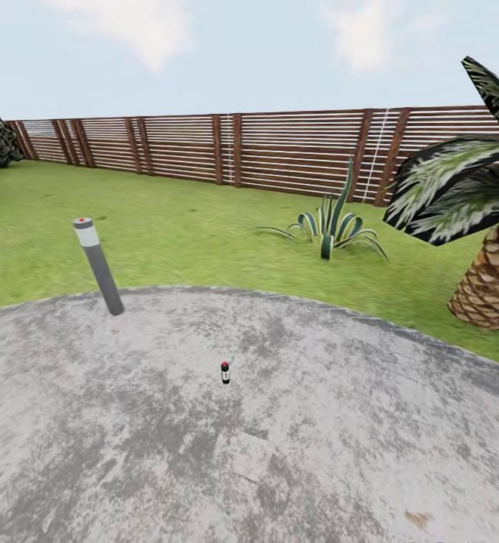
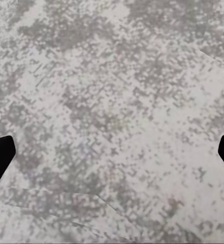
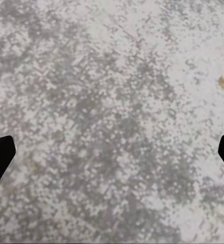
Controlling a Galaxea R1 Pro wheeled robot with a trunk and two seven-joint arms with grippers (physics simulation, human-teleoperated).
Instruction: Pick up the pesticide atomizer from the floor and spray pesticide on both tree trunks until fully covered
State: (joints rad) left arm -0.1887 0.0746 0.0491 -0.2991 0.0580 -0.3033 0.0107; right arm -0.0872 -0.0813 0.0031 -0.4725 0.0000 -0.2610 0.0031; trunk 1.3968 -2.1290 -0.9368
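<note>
None of the task is done yet: the pesticide atomizer (image 1: 225, 372) stands upright and untouched on the floor (image 1: 340, 452), at about 12 o'clock ahead. The left claw (image 2: 112, 152) and right claw (image 3: 112, 152) are both spread wide over bare concrete. The target trees cannot be made out; a palm (image 1: 491, 279) at 2 o'clock is cut off.

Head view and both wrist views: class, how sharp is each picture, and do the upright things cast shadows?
Head view: evenly lit; the pesticide atomizer and grey bollard cast almost no shadow on the floor, whose texture smears in the foreground. Left and right wrist views: grainy, speckled concrete, no glare.
</note>
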